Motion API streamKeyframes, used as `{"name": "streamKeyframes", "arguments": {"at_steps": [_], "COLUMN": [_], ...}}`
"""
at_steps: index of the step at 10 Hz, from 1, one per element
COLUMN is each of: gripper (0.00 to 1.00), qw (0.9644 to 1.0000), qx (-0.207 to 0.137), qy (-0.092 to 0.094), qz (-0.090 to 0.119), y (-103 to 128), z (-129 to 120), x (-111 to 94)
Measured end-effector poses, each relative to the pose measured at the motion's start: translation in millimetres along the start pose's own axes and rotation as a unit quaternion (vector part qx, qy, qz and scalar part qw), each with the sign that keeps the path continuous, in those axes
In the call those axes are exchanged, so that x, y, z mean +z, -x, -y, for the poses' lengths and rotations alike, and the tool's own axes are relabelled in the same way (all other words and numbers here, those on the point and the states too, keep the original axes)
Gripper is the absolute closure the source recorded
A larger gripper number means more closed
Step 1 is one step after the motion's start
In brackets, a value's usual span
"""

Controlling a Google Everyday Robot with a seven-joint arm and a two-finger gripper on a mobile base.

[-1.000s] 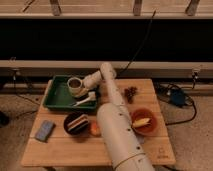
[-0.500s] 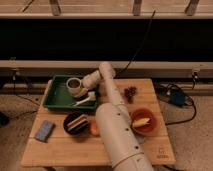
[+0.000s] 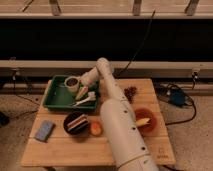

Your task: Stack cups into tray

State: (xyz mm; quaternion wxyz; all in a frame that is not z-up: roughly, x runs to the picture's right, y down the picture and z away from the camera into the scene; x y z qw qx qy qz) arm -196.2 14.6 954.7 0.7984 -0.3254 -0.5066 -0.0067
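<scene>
A cream-beige cup (image 3: 72,83) with a dark inside stands upright in the back right part of the dark green tray (image 3: 53,99). A wedge-shaped object (image 3: 81,93), possibly a sandwich, lies just in front of it in the tray. My white arm rises up the middle, bends at an elbow (image 3: 104,65), and reaches down-left. My gripper (image 3: 84,81) is over the tray's right side, right beside the upright cup. I cannot tell whether it touches the cup.
A white utensil (image 3: 85,101) lies in the tray. On the wooden table (image 3: 60,150) are a black bowl with striped contents (image 3: 76,122), an orange item (image 3: 95,128), a blue sponge (image 3: 44,130), a reddish-brown bowl (image 3: 146,120) and a dark cluster (image 3: 131,92).
</scene>
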Motion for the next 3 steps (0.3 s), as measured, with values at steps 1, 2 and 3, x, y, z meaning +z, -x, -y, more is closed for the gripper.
{"name": "streamKeyframes", "arguments": {"at_steps": [1, 2, 3], "gripper": [0.22, 0.22, 0.22], "qw": [1.0000, 1.0000, 1.0000], "qx": [0.000, 0.000, 0.000], "qy": [0.001, 0.000, 0.000], "qz": [0.001, 0.001, 0.001], "y": [0.9, 0.4, 0.4], "z": [0.1, 0.0, 0.0], "x": [1.3, 0.8, 0.8]}}
